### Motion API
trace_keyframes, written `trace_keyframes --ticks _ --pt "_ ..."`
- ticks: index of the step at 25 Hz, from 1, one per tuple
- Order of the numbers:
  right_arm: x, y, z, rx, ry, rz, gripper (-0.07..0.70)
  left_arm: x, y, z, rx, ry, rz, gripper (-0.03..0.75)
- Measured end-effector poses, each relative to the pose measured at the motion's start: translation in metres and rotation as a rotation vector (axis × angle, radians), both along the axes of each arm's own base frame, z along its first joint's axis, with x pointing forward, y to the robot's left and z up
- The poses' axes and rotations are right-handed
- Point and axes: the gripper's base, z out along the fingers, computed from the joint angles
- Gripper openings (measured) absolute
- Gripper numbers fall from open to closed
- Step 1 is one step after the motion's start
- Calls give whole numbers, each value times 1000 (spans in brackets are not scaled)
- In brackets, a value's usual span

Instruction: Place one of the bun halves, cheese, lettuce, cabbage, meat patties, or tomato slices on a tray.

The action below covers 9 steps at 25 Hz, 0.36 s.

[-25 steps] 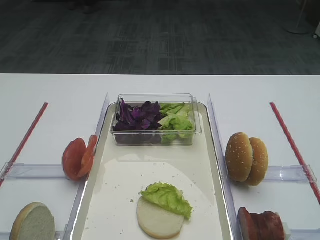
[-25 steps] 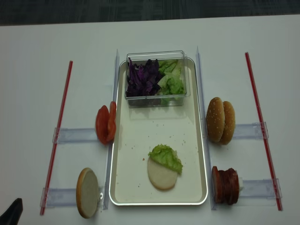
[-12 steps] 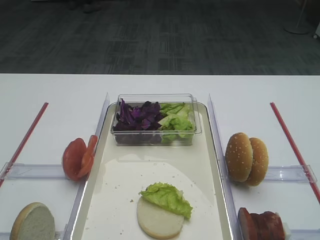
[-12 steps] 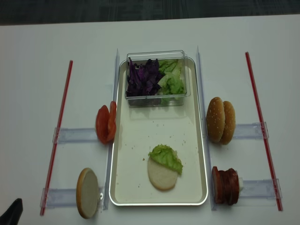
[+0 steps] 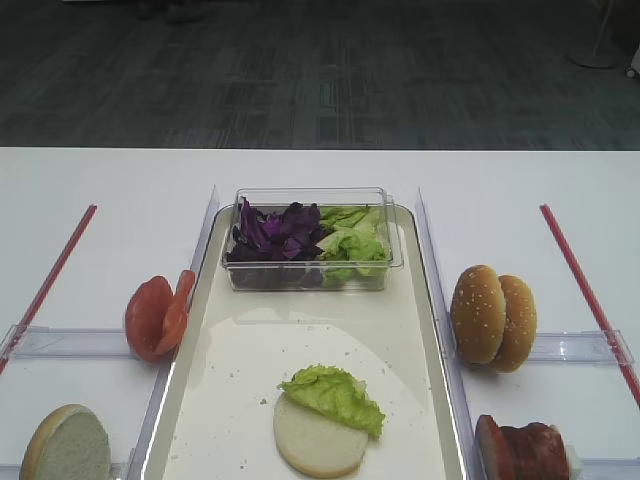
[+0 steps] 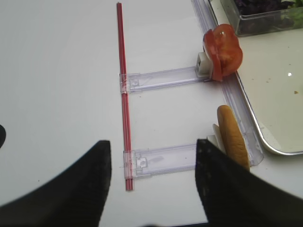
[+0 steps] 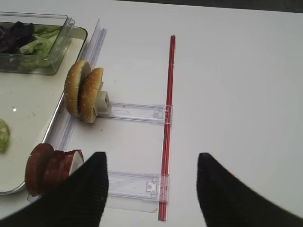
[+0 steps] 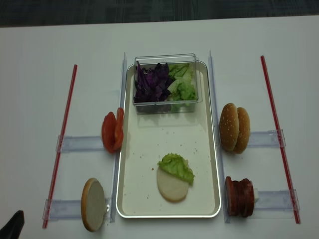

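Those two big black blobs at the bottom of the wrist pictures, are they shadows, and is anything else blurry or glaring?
Not shadows: in both wrist views they are the open gripper fingers, too close to focus. In the exterior high view the lighting is soft and even, with a faint sheen on the tray. The realsense view is slightly softer, its lettuce still clear.

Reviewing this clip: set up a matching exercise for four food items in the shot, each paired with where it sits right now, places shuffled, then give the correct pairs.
Items
1. lettuce
2. cabbage
3. tomato slices
4. meat patties

Places
A. upright in a holder just off the left edge of the tray
B. lying on the flat bun half on the tray
C. upright in a holder off the tray's near right corner
D. in the clear tub at the tray's far end

Pairs: 1-B, 2-D, 3-A, 4-C
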Motion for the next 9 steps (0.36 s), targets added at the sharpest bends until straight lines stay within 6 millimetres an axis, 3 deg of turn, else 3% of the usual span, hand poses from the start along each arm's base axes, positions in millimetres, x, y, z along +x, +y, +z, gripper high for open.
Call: trace_keyframes --ticks 9 --pt "0 0 0 0 0 0 445 0 0 0 0 0 0 366"
